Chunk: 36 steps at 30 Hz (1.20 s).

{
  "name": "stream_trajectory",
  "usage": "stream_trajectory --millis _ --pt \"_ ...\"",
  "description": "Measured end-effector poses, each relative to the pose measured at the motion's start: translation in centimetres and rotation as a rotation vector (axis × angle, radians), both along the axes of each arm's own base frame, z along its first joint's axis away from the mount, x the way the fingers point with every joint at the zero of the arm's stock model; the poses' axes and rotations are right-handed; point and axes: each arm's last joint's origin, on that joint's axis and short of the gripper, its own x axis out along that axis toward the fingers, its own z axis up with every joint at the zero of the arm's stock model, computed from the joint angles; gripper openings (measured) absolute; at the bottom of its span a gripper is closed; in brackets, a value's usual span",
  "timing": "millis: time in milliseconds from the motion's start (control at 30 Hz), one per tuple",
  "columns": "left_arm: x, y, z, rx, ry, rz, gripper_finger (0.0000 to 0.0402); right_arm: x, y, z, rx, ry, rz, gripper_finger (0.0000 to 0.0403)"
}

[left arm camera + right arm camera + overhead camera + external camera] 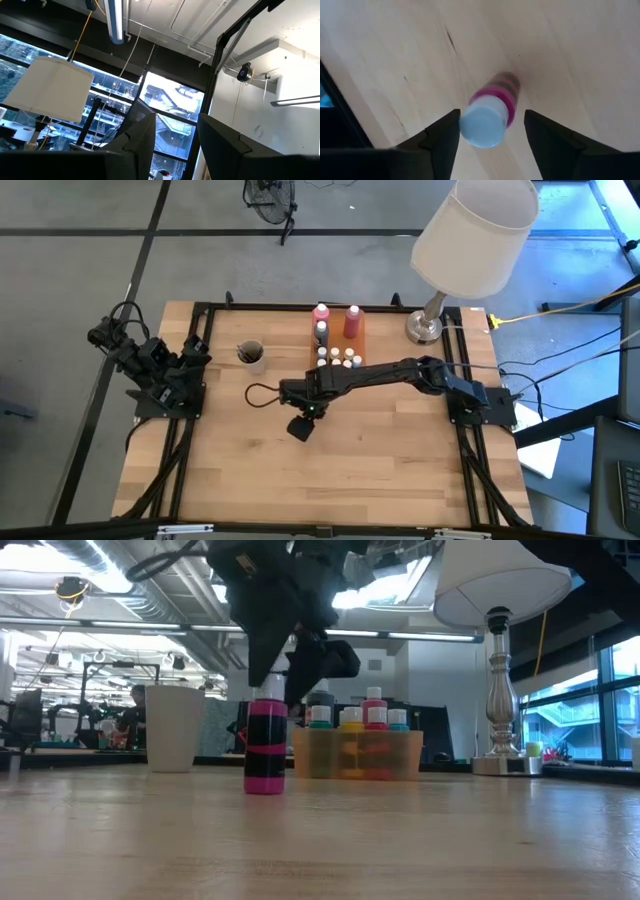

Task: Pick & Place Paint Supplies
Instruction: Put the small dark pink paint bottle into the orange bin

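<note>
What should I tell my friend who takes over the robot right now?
Right gripper: open, fingers either side of the white cap of the pink bottle, which stands upright on the bare table; one finger looks to touch the cap, no grip yet.
Left gripper: parked at the table's left edge, holding nothing.
Done: several bottles stand in the orange tray at the back.
Left: grip this pink bottle and probably move it to the tray. The white cup stands left of the tray.
</note>
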Motion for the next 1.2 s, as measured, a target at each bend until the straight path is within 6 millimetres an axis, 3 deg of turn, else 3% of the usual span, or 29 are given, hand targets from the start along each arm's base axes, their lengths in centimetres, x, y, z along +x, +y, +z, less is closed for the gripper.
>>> stream_trajectory --millis 233,1200 --pt "0.0 0.0 0.0 0.0 0.0 0.0 0.0143 0.3 0.0 1.3 -0.001 -0.049 0.019 0.0218" --pt "0.0 0.0 0.0 0.005 -0.005 -0.009 0.0143 0.0 -0.1 1.2 -0.015 -0.018 0.019 0.0217"
